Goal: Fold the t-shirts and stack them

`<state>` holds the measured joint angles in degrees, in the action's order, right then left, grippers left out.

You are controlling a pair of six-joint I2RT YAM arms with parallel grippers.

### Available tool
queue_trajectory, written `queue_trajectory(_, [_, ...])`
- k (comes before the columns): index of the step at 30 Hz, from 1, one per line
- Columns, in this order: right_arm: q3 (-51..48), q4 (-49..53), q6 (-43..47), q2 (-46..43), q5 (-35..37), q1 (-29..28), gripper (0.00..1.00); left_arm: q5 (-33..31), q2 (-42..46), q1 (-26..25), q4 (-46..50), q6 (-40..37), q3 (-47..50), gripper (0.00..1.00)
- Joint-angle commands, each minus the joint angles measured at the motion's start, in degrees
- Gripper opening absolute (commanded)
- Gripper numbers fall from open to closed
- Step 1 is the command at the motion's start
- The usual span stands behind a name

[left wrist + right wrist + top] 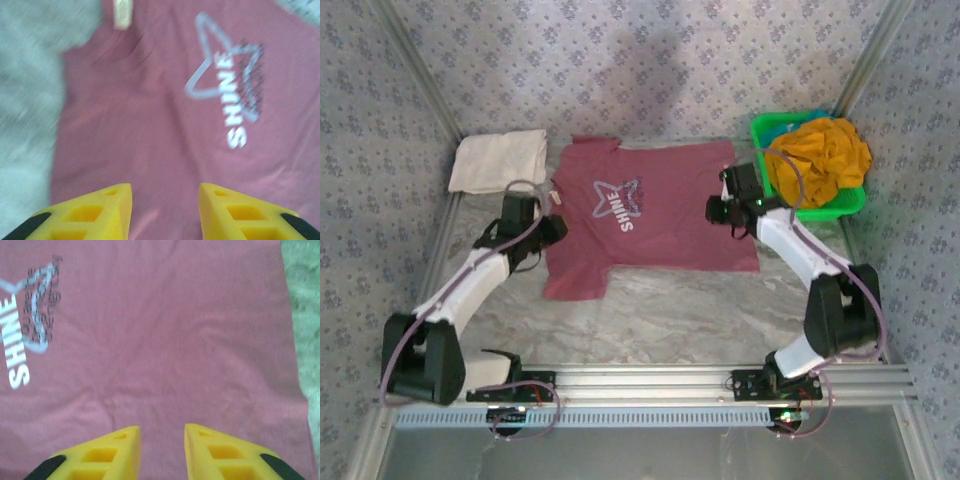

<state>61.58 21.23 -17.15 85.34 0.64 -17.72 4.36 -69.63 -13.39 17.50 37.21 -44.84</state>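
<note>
Only the cream tee (498, 160) looks folded; maroon tee (665, 230) flat, mustard tee (825, 155) waiting, left gripper (165, 192) and right gripper (162, 432) parted, empty.

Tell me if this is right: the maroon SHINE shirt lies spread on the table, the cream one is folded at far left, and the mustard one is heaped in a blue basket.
Not quite: the basket is bright green, not blue, as the top external view shows. The maroon shirt, cream shirt and mustard shirt are as you said.
</note>
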Motion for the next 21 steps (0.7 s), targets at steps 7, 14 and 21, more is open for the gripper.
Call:
queue_trajectory(7, [-20.1, -16.3, 3.1, -11.0, 5.0, -8.1, 0.40, -3.1, 13.5, 2.5, 19.2, 5.1, 14.3, 0.48])
queue_trajectory(14, [-21.0, -19.5, 3.8, -12.1, 7.2, -8.7, 0.46, 1.7, 10.0, 2.7, 8.0, 2.6, 18.0, 0.49])
queue_trajectory(21, [-22.0, -19.7, 2.8, -11.3, 7.3, -9.0, 0.46, 4.4, 6.9, 2.5, 1.6, 0.4, 18.6, 0.49])
